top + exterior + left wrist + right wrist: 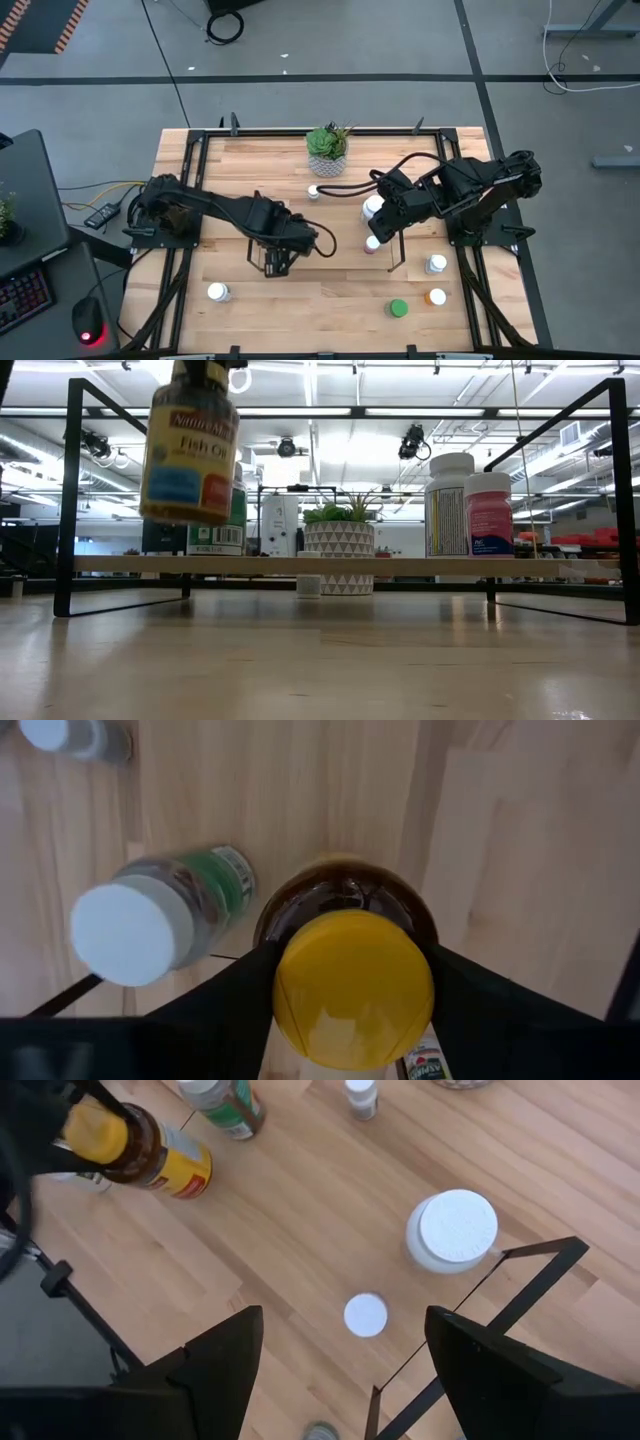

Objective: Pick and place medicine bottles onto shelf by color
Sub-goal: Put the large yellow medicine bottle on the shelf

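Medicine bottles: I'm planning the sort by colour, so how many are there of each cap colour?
white-capped bottles: 6
yellow-capped bottle: 1
green-capped bottle: 1
orange-capped bottle: 1
Total: 9

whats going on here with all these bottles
The left gripper holds an amber bottle with a yellow cap, lifted at the left end of the black wire shelf. A white-capped bottle with a green label already stands there. The right gripper hangs open over the right end, above a white bottle.
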